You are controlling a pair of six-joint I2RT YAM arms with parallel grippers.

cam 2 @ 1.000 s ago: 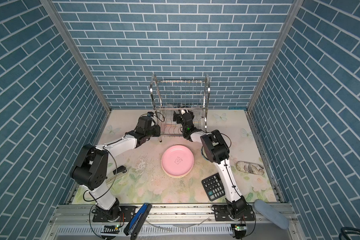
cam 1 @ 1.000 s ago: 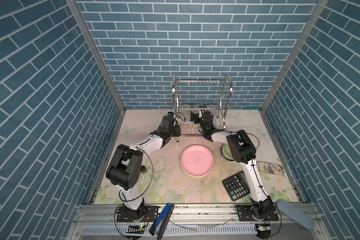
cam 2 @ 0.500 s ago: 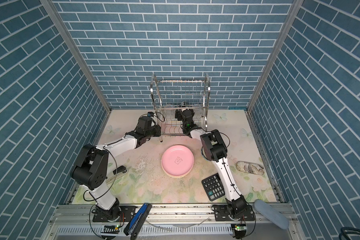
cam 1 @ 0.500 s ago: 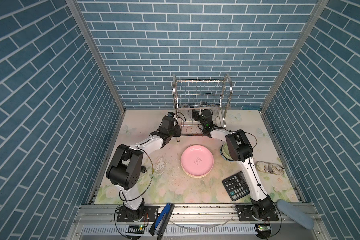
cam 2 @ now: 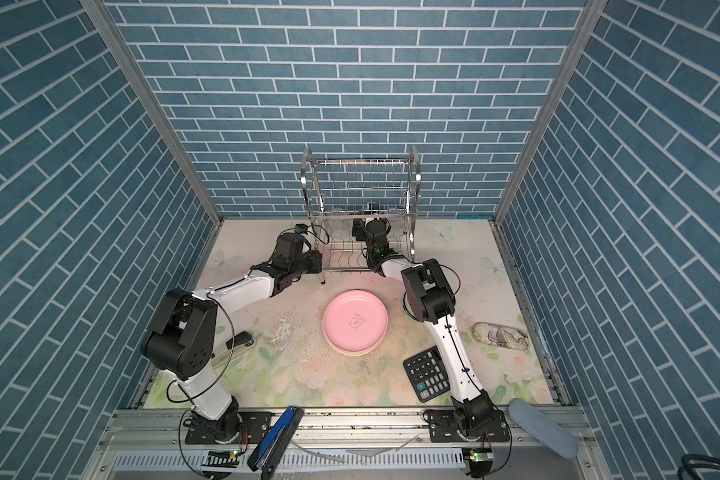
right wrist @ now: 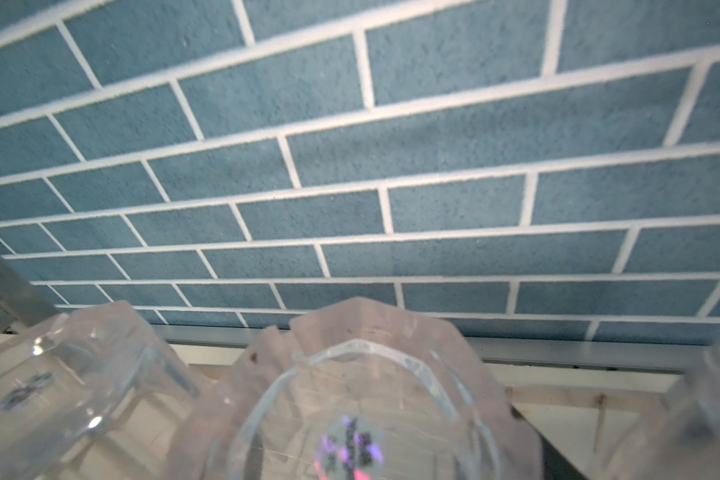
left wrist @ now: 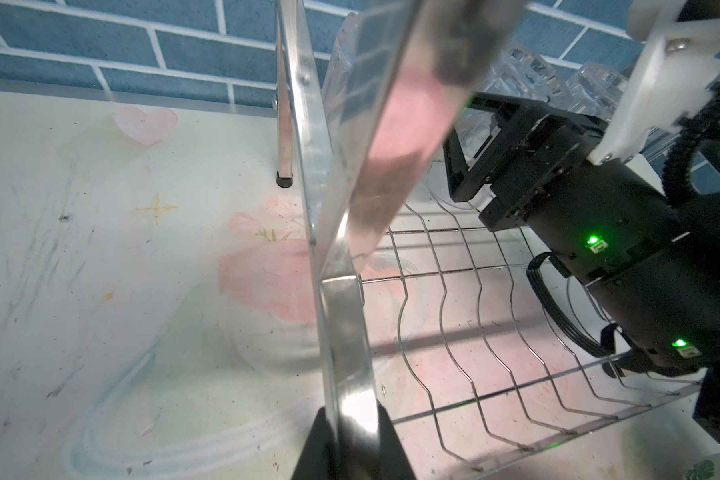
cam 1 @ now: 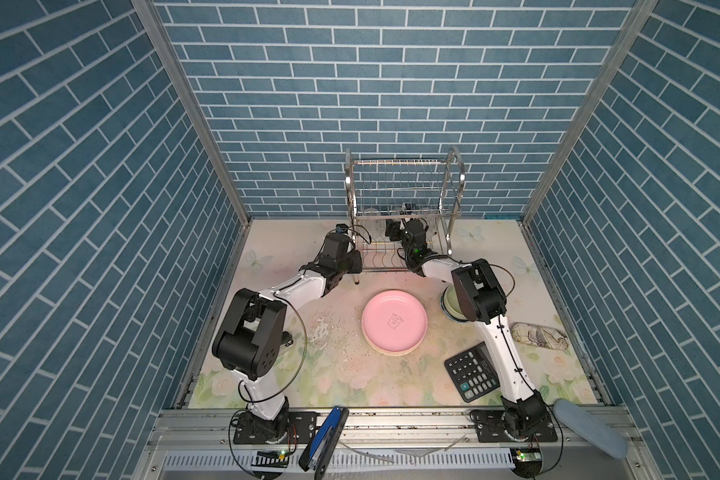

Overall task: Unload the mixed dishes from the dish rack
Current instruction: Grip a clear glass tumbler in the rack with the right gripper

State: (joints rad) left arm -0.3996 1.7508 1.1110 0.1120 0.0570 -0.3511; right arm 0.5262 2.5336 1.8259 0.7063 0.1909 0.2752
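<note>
The silver dish rack [cam 1: 404, 178] [cam 2: 362, 183] stands at the back wall. My left gripper [cam 1: 355, 266] [left wrist: 352, 436] is shut on the rack's front left upright [left wrist: 341, 311]. My right gripper [cam 1: 407, 210] [left wrist: 470, 141] reaches inside the rack, its fingers spread on either side of a clear glass [right wrist: 362, 395]. Whether the fingers touch that glass is hidden. Two more glasses [right wrist: 71, 374] [right wrist: 703, 415] flank it. A pink plate [cam 1: 393, 322] tops a stack on the table. A pale-green bowl [cam 1: 447, 305] sits partly hidden behind my right arm.
A black calculator [cam 1: 472, 374] lies at the front right, with a patterned pouch [cam 1: 537, 336] beyond it. The rack's lower wire tier [left wrist: 495, 332] holds no dishes under my right wrist. Crumbs dot the mat [cam 1: 323, 328] left of the plates.
My right gripper has moved deeper into the rack to the glasses, and its fingers have drawn closer together. The left gripper has stayed on the rack's upright.
</note>
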